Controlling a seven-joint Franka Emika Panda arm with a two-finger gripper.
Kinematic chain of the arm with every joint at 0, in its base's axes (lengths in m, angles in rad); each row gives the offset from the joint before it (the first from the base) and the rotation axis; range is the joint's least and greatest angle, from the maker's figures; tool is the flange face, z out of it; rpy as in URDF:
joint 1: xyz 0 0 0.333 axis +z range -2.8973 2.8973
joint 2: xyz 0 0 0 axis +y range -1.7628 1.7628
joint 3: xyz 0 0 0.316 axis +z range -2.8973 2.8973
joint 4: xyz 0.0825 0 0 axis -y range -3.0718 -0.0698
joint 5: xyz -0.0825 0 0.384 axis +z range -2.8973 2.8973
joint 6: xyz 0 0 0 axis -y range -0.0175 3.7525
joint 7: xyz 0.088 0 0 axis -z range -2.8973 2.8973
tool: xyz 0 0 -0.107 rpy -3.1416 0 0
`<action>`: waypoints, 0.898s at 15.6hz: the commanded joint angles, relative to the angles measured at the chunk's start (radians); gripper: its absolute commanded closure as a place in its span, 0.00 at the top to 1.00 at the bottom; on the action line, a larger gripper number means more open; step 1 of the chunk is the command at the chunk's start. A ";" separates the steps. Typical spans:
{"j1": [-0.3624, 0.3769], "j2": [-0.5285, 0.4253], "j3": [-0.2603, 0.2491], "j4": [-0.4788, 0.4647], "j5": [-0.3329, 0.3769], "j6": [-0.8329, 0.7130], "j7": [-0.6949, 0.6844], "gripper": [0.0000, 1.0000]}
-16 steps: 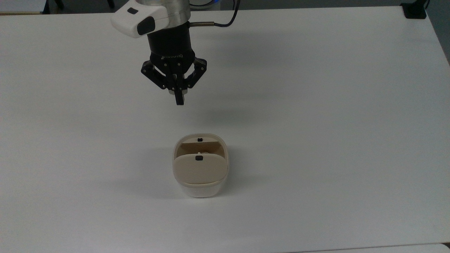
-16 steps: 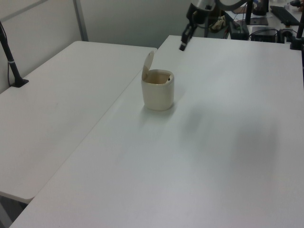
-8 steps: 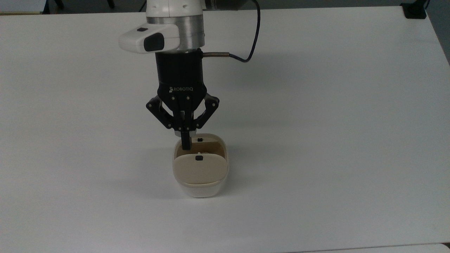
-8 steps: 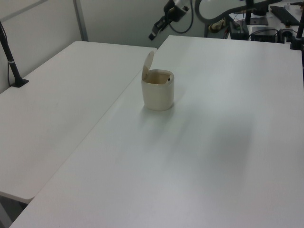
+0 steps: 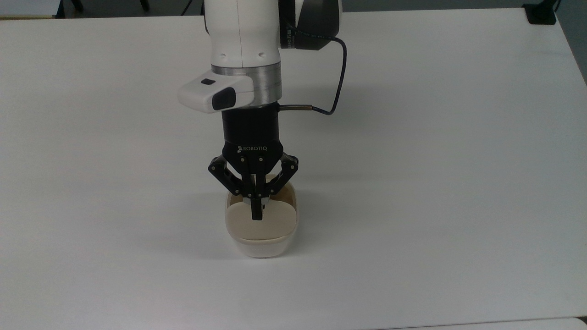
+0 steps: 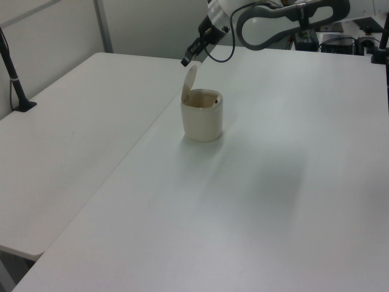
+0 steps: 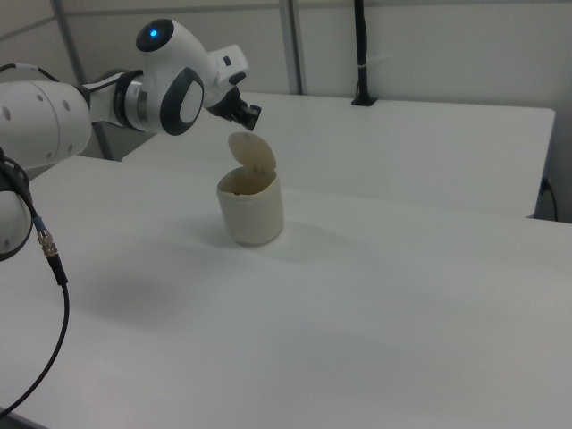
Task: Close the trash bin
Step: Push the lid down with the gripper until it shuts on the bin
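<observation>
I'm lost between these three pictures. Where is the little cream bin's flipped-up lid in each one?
Top view: the lid sits low in the centre, facing the camera, with the pincer in front of it.
Left view: upper middle, standing up at the left side of the trash bin.
Right view: upper left of centre, raised at the bin's far side.
Shared landmark: the black pincer tip just above the lid's top edge.

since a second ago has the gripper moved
Yes. In the top view the gripper has travelled down the picture toward the trash bin, which has stayed put, and now sits over its raised lid, fingers shut.
</observation>
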 commanded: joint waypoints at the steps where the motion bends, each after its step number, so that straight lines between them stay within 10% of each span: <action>1: 0.013 -0.012 -0.014 -0.005 -0.018 -0.136 0.017 0.00; 14: 0.016 -0.020 -0.009 -0.135 -0.018 -0.280 -0.049 0.00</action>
